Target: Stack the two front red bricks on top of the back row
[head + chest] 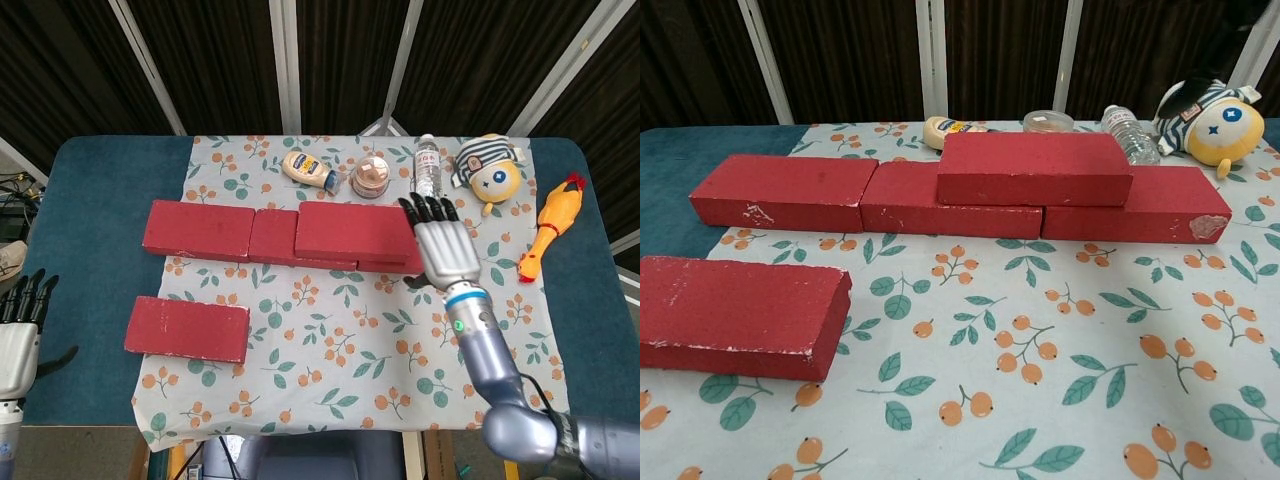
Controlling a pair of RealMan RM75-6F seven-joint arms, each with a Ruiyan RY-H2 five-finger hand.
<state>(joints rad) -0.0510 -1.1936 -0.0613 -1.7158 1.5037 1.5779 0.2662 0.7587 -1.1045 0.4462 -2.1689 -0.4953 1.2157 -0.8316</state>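
Three red bricks form the back row [198, 229] [783, 190] on the patterned cloth. A fourth red brick [353, 229] [1034, 168] lies stacked on top of the row, over its middle and right bricks. One loose red brick [187, 329] [738, 316] sits at the front left. My right hand [444, 250] hovers open with fingers spread over the right end of the row, holding nothing; the chest view shows only its dark fingers at the top right. My left hand [20, 335] is at the far left edge, off the cloth, fingers apart and empty.
Behind the row stand a mayonnaise bottle [309, 169], a small round jar [371, 178], a water bottle [427, 176] and a striped plush toy [489, 170] [1212, 117]. A rubber chicken [551, 227] lies at the right. The floral cloth [340, 330] covers the blue table [90, 200].
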